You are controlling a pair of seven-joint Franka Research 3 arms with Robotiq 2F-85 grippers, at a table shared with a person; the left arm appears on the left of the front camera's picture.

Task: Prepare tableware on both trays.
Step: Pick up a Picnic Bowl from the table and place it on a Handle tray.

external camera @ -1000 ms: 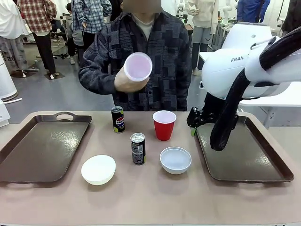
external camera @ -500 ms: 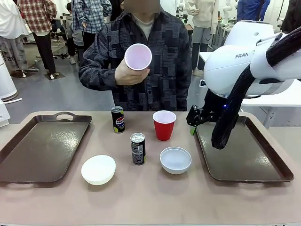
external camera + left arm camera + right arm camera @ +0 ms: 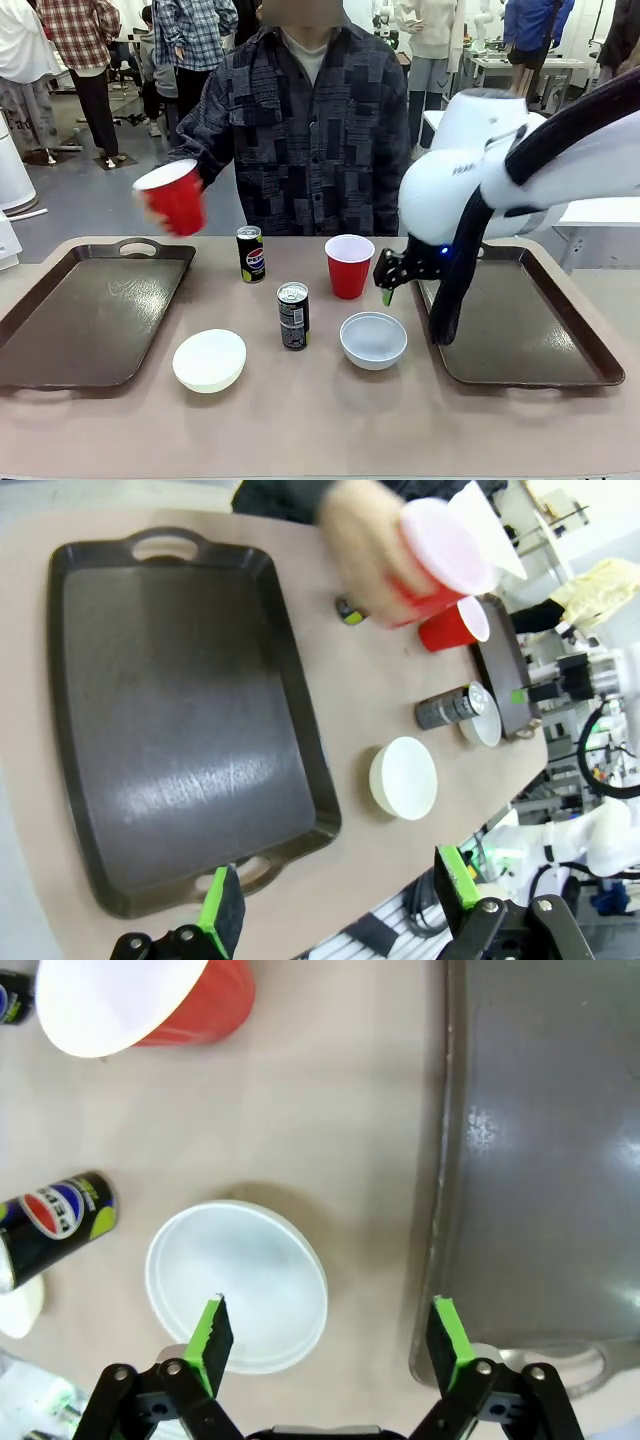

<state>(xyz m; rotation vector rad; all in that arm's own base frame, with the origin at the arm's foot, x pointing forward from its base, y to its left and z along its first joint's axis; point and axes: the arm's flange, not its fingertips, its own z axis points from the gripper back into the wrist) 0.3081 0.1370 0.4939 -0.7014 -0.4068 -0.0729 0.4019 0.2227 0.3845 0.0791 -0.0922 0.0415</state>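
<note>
A person's hand holds one red cup (image 3: 172, 197) (image 3: 430, 565) in the air over the far right corner of the left tray (image 3: 90, 315) (image 3: 180, 700). The other red cup (image 3: 349, 265) (image 3: 140, 1000) stands at the table's middle. Two dark cans (image 3: 250, 253) (image 3: 293, 315) and two white bowls (image 3: 209, 360) (image 3: 373, 340) sit on the table between the trays. My right gripper (image 3: 392, 275) (image 3: 328, 1340) hangs open above the right bowl (image 3: 237, 1285), beside the right tray (image 3: 525, 320) (image 3: 550, 1160). My left gripper (image 3: 340, 900) is open, high up, short of the left tray's near edge.
Both trays are bare. The near can (image 3: 55, 1220) stands just left of the right bowl. The person stands at the far edge of the table, in the middle. Other people walk in the room behind.
The person swung the held cup from chest height down and left, now tilted by the left tray. My right arm shifted left, off the right tray's edge towards the right bowl.
</note>
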